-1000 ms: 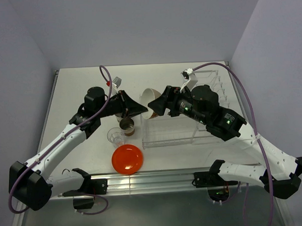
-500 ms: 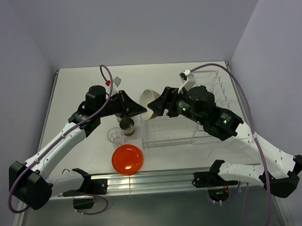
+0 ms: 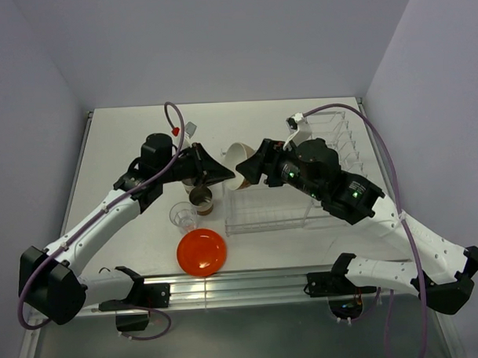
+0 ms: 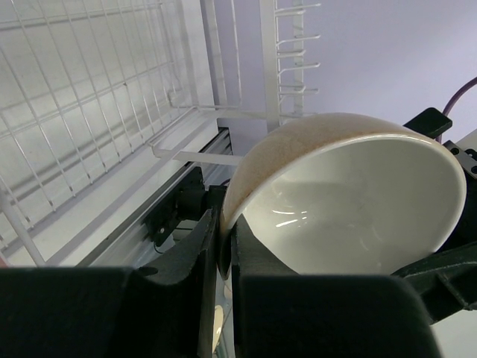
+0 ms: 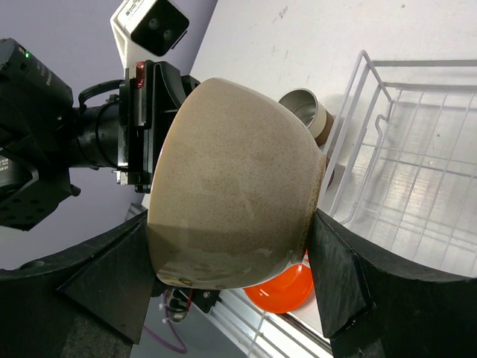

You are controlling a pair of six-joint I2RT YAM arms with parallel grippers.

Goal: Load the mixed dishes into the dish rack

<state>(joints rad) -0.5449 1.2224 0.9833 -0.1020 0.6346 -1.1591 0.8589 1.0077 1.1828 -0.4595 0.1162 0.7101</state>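
The beige bowl (image 3: 236, 154), white inside, hangs tilted on its side above the table between the two arms. My left gripper (image 3: 225, 176) is shut on its rim, one finger inside and one outside (image 4: 223, 224). My right gripper (image 3: 246, 166) spans the bowl (image 5: 231, 194) from the other side, and its pads (image 5: 335, 283) press on the base and the rim. A brown cup (image 3: 200, 198) stands below the bowl, with a second one half hidden behind it. The clear glass (image 3: 181, 216) and the orange-red plate (image 3: 201, 252) sit nearer the front. The dish rack (image 3: 303, 212) lies to the right.
The rack's upright plate slots (image 3: 341, 140) rise at the back right, behind my right arm. The rack's back left corner is close beside the bowl. A metal rail (image 3: 243, 285) runs along the table's front edge.
The right gripper's jaws have narrowed onto the bowl and the right wrist has shifted slightly left. The left arm still holds the bowl's rim in about the same place.
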